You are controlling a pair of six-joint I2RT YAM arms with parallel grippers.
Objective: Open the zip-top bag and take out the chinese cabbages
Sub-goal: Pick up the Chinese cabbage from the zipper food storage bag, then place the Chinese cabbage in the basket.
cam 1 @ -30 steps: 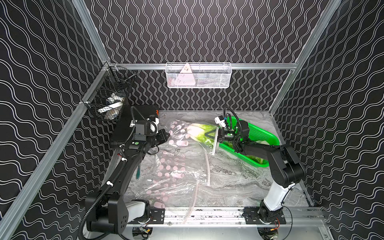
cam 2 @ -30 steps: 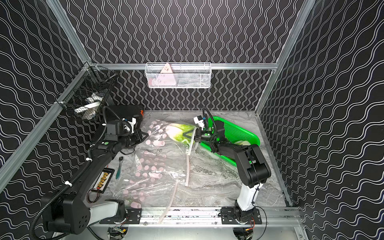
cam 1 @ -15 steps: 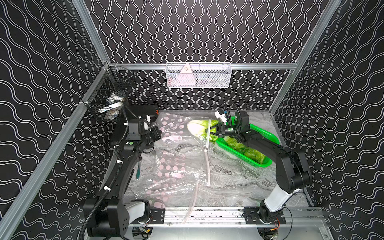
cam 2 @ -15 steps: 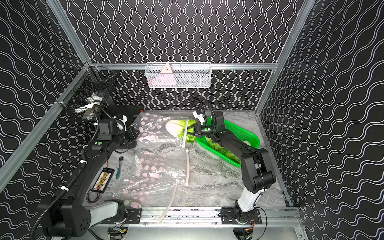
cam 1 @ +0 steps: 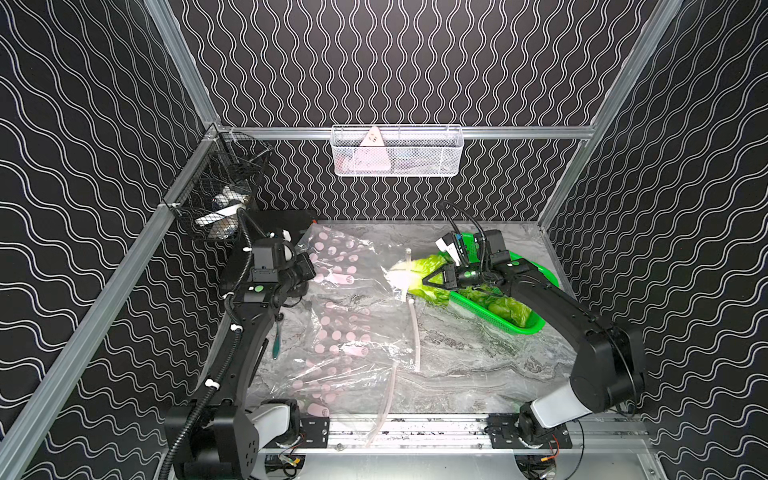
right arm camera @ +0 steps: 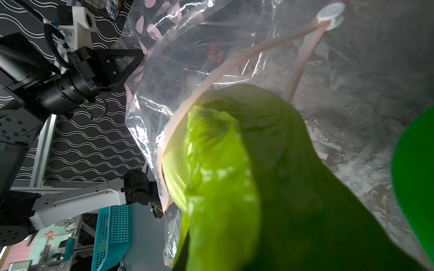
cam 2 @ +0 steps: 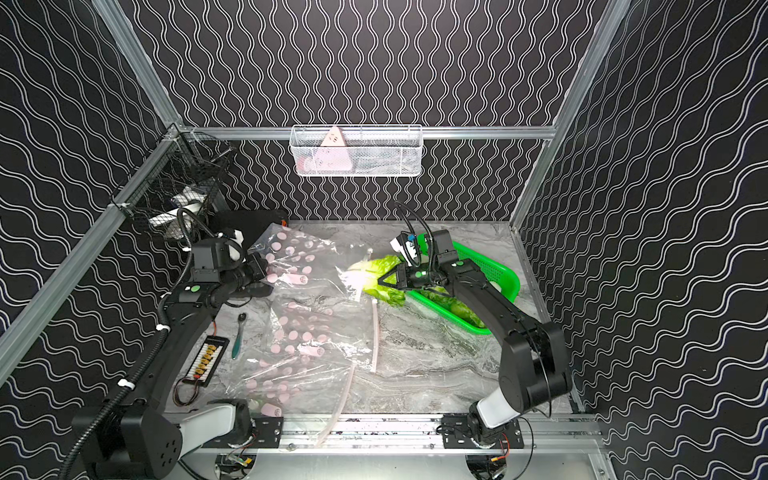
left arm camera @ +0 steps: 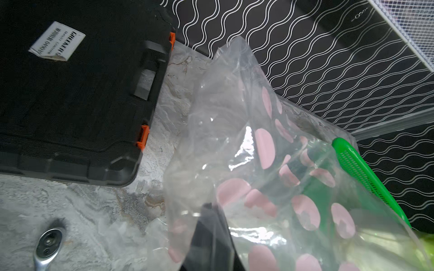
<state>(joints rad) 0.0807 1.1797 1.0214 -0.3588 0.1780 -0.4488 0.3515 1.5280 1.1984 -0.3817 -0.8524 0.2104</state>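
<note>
Black case (left arm camera: pixel 70 98) with unreadable white label (left arm camera: pixel 57 42) in the worktop's (cam 1: pixel 457 365) back-left corner, left gripper (cam 1: pixel 311 267) pinching the pink-dotted bag (cam 1: pixel 345 328), cabbage (cam 1: pixel 409 277) at the bag's mouth, right gripper (cam 1: pixel 426 281) clamped on its leaves, more cabbages (cam 1: pixel 509 307) in the green basket (cam 1: pixel 537 326) by the right edge.

Top views high, looking down, wrist views close, sharing the bag (left arm camera: pixel 223 140)

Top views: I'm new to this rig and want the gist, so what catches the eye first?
A bright chinese cabbage, gripped by the right gripper, sticks halfway out of the pink-dotted zip-top bag toward the right. The left gripper pinches the bag's far-left edge. A green tray holding more leaves sits at the right rear.
</note>
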